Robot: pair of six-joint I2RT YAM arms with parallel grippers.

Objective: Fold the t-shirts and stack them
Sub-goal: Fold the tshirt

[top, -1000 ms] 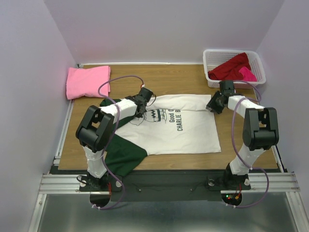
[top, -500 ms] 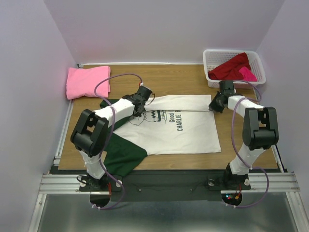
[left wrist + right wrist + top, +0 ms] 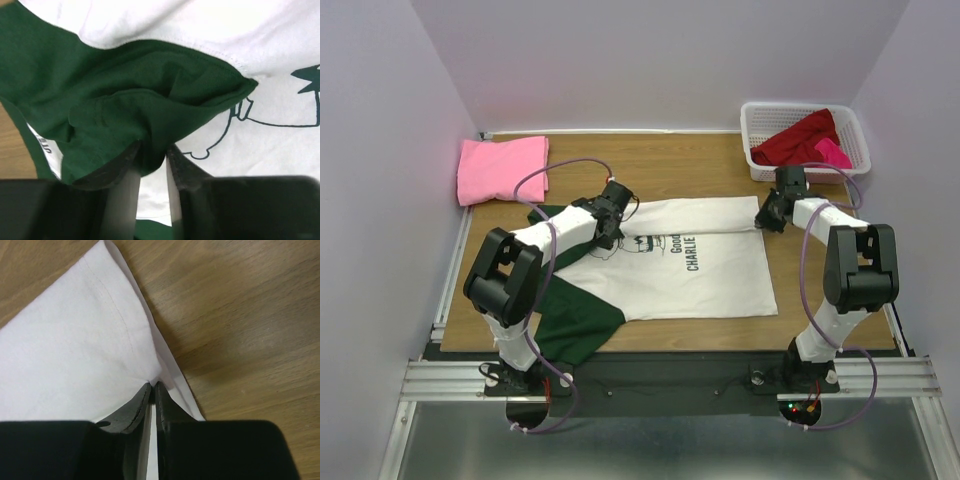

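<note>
We count two tools and, perhaps, four t-shirts (image 3: 502, 168). Left tool (image 3: 152, 155) opens over the white tee's (image 3: 690, 262) green cloth; right tool (image 3: 152, 390) clamps its hem, on the counter (image 3: 670, 165).

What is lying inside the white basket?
A dark red t-shirt lies in the basket, with a magenta t-shirt beside it. Anything beneath them is covered.

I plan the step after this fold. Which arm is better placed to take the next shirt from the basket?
Probably right: the right gripper, shut on the white t-shirt, is close by the basket; the left gripper is open far across.
</note>
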